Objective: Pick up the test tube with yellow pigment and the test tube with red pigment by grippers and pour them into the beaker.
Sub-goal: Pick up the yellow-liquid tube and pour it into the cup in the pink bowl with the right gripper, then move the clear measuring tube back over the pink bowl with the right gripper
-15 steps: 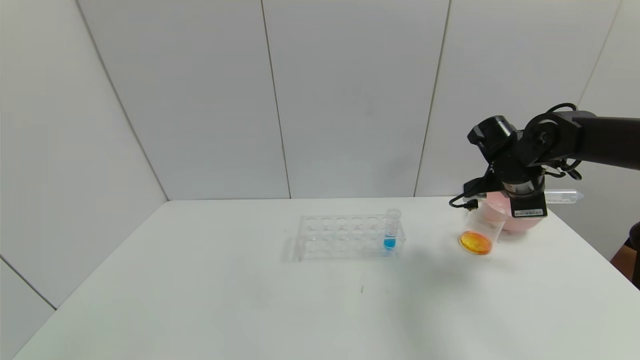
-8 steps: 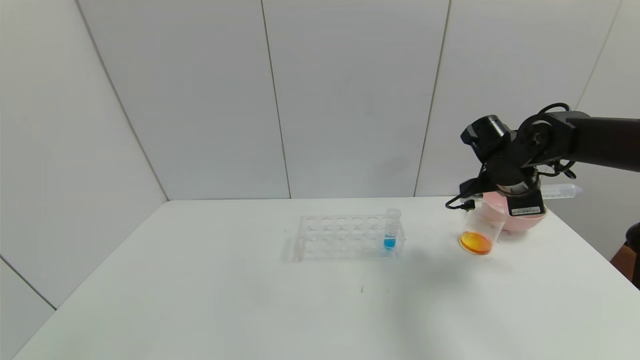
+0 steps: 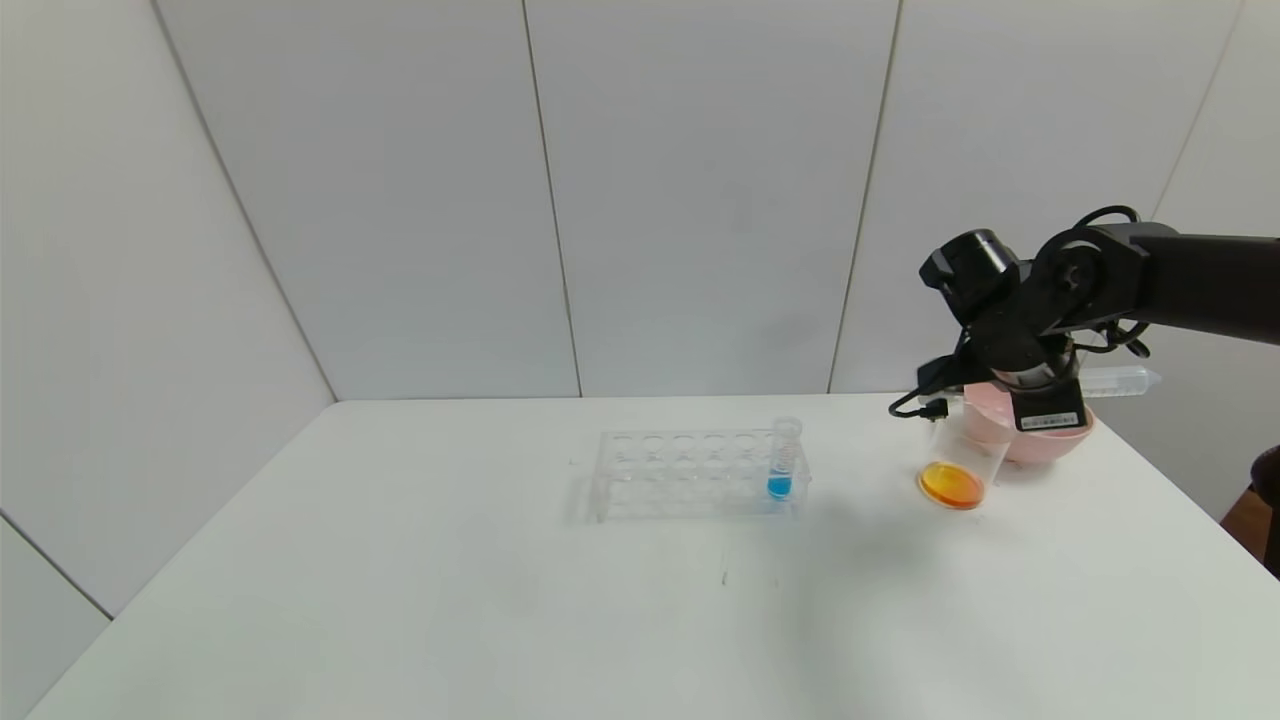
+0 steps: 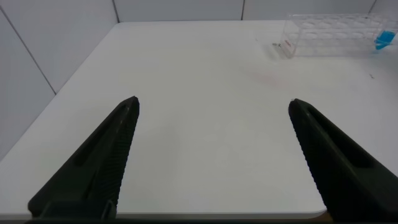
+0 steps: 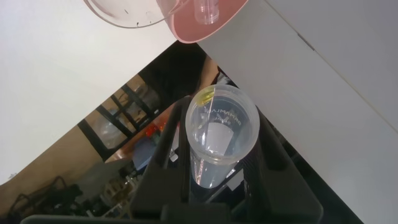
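My right gripper (image 3: 1040,388) is shut on a clear test tube (image 3: 1125,381) and holds it about level above the pink bowl (image 3: 1040,440). In the right wrist view the tube's open mouth (image 5: 222,126) sits between the fingers (image 5: 163,149); it looks empty, with a yellow trace on the rim. The beaker (image 3: 958,467) stands on the table just left of the bowl and holds orange liquid. A second clear tube (image 5: 205,9) lies in the bowl; no red liquid shows in it. My left gripper (image 4: 212,107) is open and empty over the table's near left part.
A clear tube rack (image 3: 695,473) stands at the table's middle (image 4: 329,42), with a blue-liquid tube (image 3: 782,461) at its right end. Grey wall panels close the back and left. The table's right edge is just beyond the pink bowl.
My right arm has shifted slightly left and up with the tube, which now lies a bit higher over the bowl. Beaker, rack and left gripper have not moved.
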You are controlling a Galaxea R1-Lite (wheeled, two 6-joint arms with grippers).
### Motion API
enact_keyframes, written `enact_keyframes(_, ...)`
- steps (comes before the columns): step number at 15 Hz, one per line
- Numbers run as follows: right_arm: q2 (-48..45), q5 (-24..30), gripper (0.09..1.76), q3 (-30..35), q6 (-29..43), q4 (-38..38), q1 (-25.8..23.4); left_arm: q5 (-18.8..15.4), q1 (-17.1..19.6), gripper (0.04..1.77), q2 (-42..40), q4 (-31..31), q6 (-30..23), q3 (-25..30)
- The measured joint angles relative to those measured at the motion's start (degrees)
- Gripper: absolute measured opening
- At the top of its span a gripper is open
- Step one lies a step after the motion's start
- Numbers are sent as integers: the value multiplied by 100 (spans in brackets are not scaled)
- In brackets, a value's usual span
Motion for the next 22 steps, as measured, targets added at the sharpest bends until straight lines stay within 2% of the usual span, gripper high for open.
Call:
enact_keyframes(2, 0, 39, 54, 0, 26, -85, -2, 0, 0, 172, 0, 0, 0, 0)
enact_keyframes(4, -44, 362, 54, 0, 39, -148, -44, 0, 0, 172, 0, 0, 0, 0)
enact_keyframes(6, -157, 1174, 54, 7, 204, -156, -149, 0, 0, 172, 0, 0, 0, 0)
enact_keyframes(10, -551, 2743, 54, 162, 1019, -93, -492, 0, 0, 172, 0, 0, 2, 0)
enact_keyframes(12, -794, 3866, 54, 311, 1424, -104, -728, 0, 0, 172, 0, 0, 2, 0)
enact_keyframes(14, -1064, 4991, 54, 468, 1975, -118, -1001, 0, 0, 172, 0, 0, 0, 0)
enact_keyframes(17, -1476, 6012, 54, 645, 3211, -184, -1451, 0, 0, 172, 0, 0, 0, 0)
enact_keyframes(20, -1723, 6385, 54, 822, 4553, -712, -1660, 0, 0, 172, 0, -2, 0, 0)
enact_keyframes(22, -1865, 6410, 54, 1176, 5311, -1629, -1710, 0, 0, 172, 0, 0, 0, 0)
